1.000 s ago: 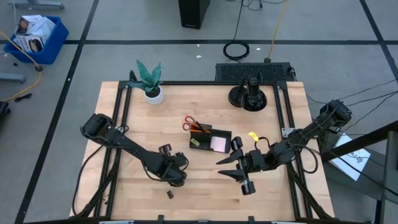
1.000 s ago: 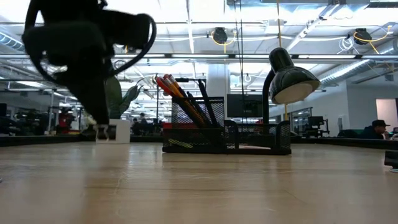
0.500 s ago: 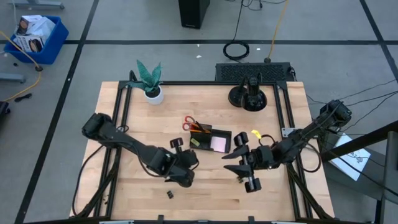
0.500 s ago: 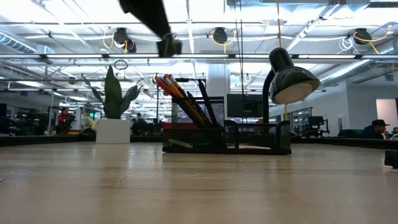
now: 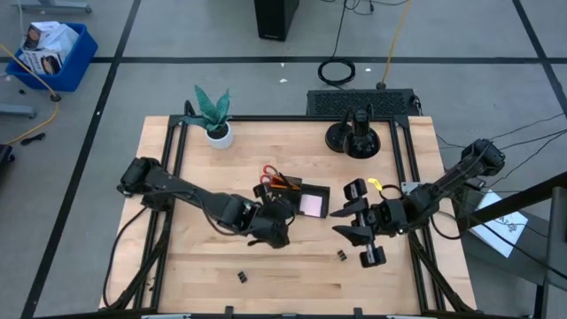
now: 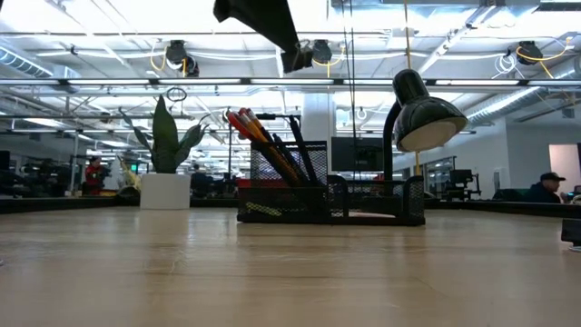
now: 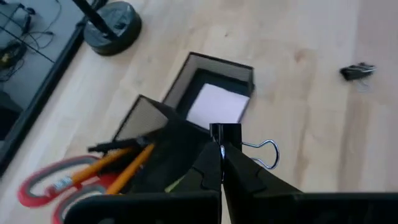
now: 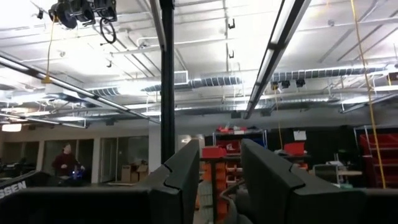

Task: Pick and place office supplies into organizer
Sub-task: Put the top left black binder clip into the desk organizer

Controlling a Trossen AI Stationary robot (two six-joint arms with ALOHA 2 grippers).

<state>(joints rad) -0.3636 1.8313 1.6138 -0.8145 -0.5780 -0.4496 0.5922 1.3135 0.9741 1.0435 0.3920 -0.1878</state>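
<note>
I can't read much here. In the right wrist view, white letters sit low in the corner on a dark part [image 8: 13,186], and they look like "SSEN" with the start cut off. The box in the blue bin [image 5: 46,46] on the floor has print on it, but it is too small to read.

Probably an open-plan lab: exposed ceiling ducts [image 8: 205,81], strip lights [image 6: 363,84], taped floor [image 5: 115,60].
</note>
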